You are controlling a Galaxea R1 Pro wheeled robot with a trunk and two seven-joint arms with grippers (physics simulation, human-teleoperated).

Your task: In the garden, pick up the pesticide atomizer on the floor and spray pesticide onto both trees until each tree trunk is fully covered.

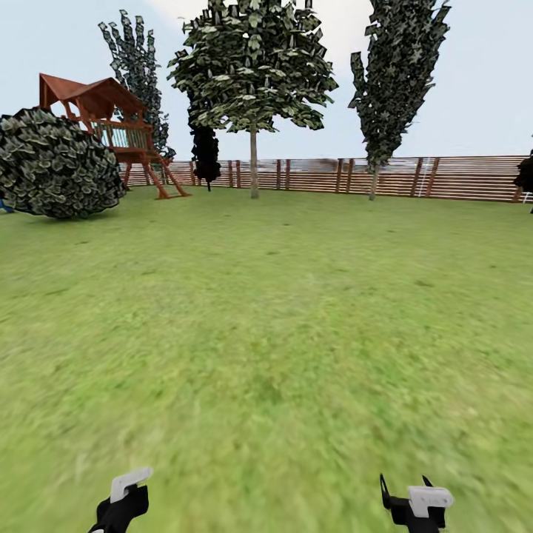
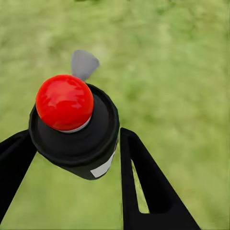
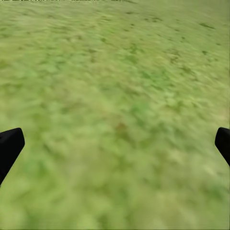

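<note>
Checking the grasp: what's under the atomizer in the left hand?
Under the atomizer, held between the left hand fingers, there is blurred green grass, nothing else. Its black body and red cap cover its own underside and the grass directly beneath.

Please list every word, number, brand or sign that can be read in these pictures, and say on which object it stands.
There is no readable text.
The sprayer in the left end effector has a pale label strip, but it looks blank.
The fence and playhouse carry no signs.
</note>
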